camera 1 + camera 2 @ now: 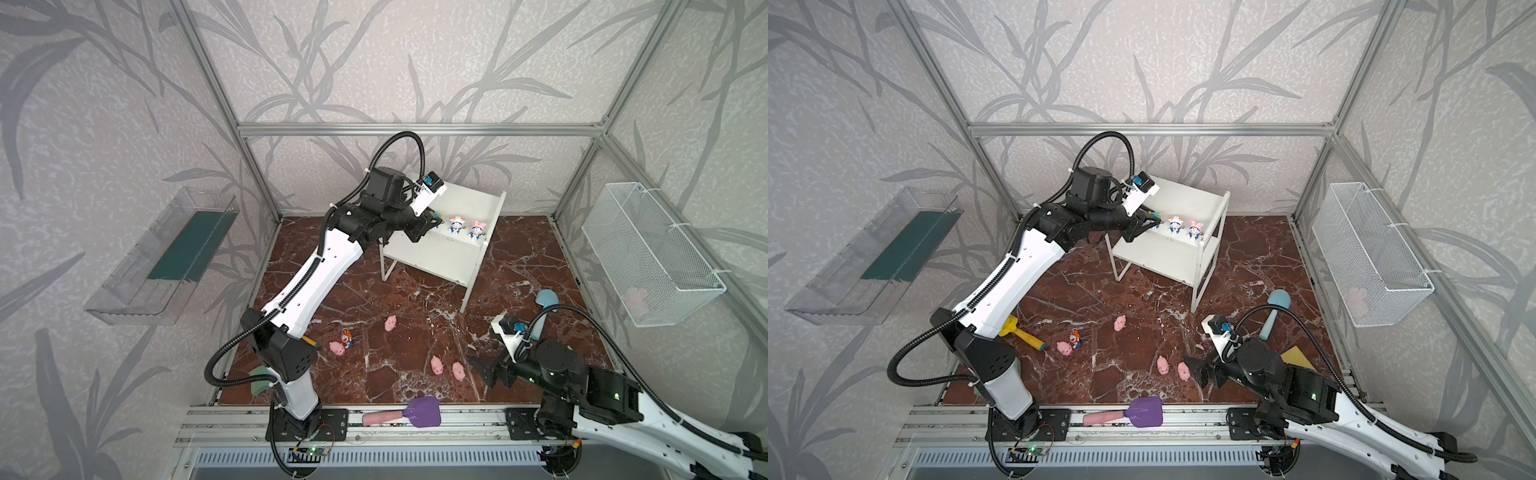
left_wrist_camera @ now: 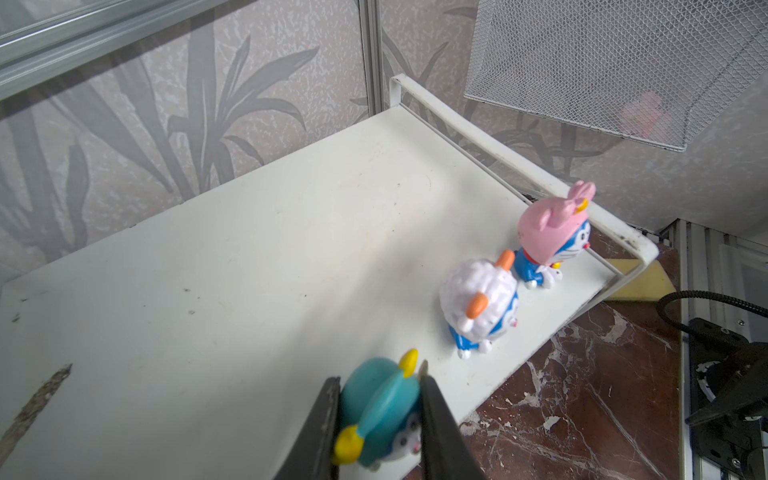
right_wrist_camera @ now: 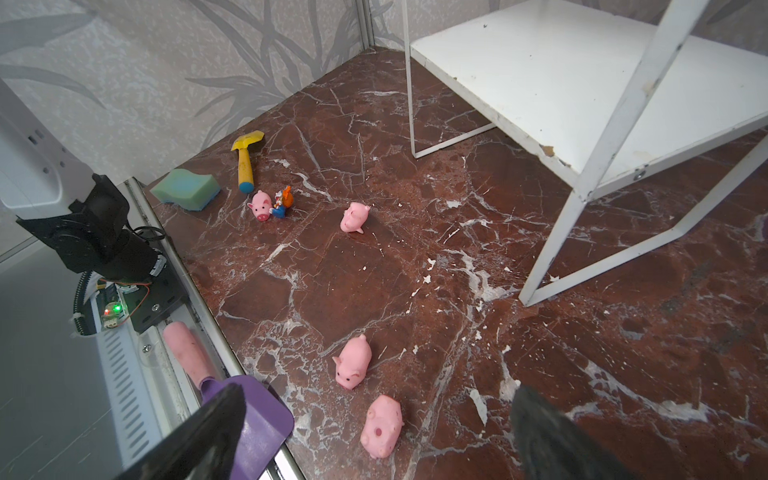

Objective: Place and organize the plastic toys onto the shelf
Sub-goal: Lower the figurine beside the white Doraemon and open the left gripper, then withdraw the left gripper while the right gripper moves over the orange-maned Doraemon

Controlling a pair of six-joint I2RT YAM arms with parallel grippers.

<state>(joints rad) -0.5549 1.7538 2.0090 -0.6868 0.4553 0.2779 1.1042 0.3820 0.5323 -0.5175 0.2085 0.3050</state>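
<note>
Left wrist view: left pincer (image 2: 380, 390) clenched on the teal-hat figurine (image 2: 376, 409), one black jaw pressing each side of its head. The figurine is tilted, face towards the front edge of the shelf (image 2: 249, 270), over the top board; whether its feet touch the board cannot be told. Just beyond the pincer tips, along the same front edge, the white-hat figurine (image 2: 478, 303) stands upright. The pink-hat figurine (image 2: 548, 237) stands just past it, near the side rail, farthest from the pincer. The two are close together; contact between them cannot be told. Right wrist view: right pincer (image 3: 378, 392) spread wide, nothing between the jaws, low over the marble floor (image 3: 457, 332). One pink pig (image 3: 382, 432) lies nearest, between the spread jaw tips. A second pig (image 3: 353, 361) lies just ahead of it. A third pig (image 3: 355, 216) lies well ahead of the pincer. A fourth pig (image 3: 261, 205) is farther off and to one side, touching the orange-hat figurine (image 3: 284, 202). The purple shovel (image 3: 257, 424) sits beside one jaw of this pincer, on the front rail. Lower board of the shelf, as far as seen from this wrist, carries no toys.
</note>
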